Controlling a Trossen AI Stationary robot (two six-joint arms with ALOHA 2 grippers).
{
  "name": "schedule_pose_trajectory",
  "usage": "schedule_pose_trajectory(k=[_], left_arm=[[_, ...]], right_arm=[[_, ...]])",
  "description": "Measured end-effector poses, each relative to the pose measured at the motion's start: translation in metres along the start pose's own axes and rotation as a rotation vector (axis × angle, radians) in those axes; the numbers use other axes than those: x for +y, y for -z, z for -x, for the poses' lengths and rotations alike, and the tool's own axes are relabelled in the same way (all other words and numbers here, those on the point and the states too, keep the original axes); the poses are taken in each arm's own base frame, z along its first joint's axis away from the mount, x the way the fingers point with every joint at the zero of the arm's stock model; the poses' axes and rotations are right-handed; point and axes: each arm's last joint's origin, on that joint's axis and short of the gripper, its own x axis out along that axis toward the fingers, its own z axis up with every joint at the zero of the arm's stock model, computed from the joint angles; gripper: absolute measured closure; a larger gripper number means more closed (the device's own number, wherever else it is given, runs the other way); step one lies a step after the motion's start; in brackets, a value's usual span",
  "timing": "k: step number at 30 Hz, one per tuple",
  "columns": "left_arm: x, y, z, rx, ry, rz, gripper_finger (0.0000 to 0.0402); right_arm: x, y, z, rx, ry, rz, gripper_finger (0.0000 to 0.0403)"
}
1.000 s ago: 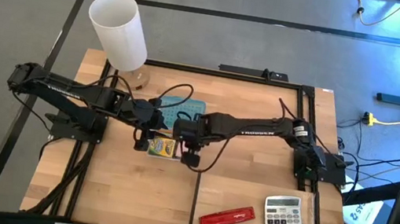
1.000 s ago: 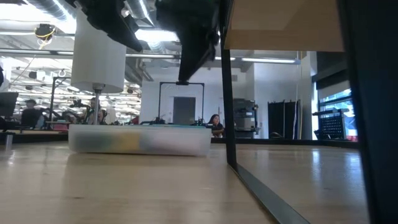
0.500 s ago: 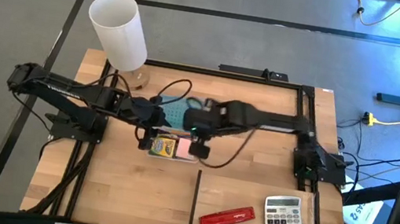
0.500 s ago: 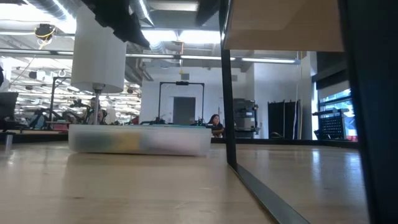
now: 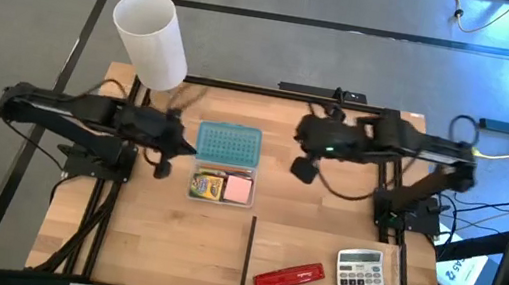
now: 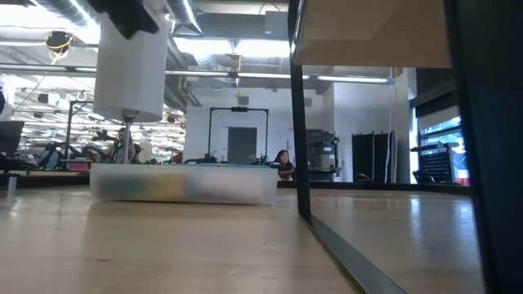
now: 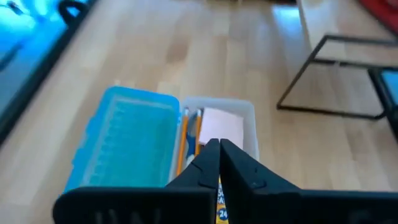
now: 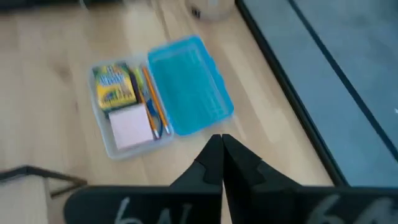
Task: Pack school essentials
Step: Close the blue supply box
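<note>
A clear pencil case (image 5: 223, 186) lies open mid-table, its teal lid (image 5: 228, 145) folded flat toward the far edge. In its tray lie a yellow-green crayon box (image 8: 115, 87), a pink sticky-note pad (image 8: 132, 127) and thin orange pencils (image 8: 152, 102). My left gripper (image 5: 163, 163) hangs shut just left of the case, with nothing in it (image 7: 217, 149). My right gripper (image 5: 303, 168) is shut and empty, raised to the right of the case (image 8: 216, 149).
A lamp with a tall white shade (image 5: 152, 38) stands at the far left corner. A red stapler (image 5: 289, 277) and a grey calculator (image 5: 359, 279) lie near the front right. Thin black frame bars (image 5: 247, 258) cross the tabletop.
My right gripper has risen from above the case and swung toward the table's right and far side; the pink pad it covered now shows in the tray. My left gripper has drawn back from the case's left side toward the left edge. The case has stayed put.
</note>
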Motion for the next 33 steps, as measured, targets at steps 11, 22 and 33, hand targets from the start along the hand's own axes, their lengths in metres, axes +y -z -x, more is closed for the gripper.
schedule_pose_trajectory(k=[11, 22, 33], left_arm=[[0.018, 0.022, 0.095, -0.378, -0.01, 0.114, 0.0401], [0.026, 0.046, 0.097, -0.251, -0.141, 0.491, 0.0401], [0.02, 0.064, 0.024, 0.007, -0.33, 0.746, 0.0401]], right_arm=[[-0.03, 0.064, 0.012, -0.382, -0.266, -0.12, 0.0401], [-0.044, 0.091, -0.054, -0.28, -0.197, -0.28, 0.0401], [-0.052, 0.091, -0.128, -0.049, -0.221, -0.454, 0.0401]])
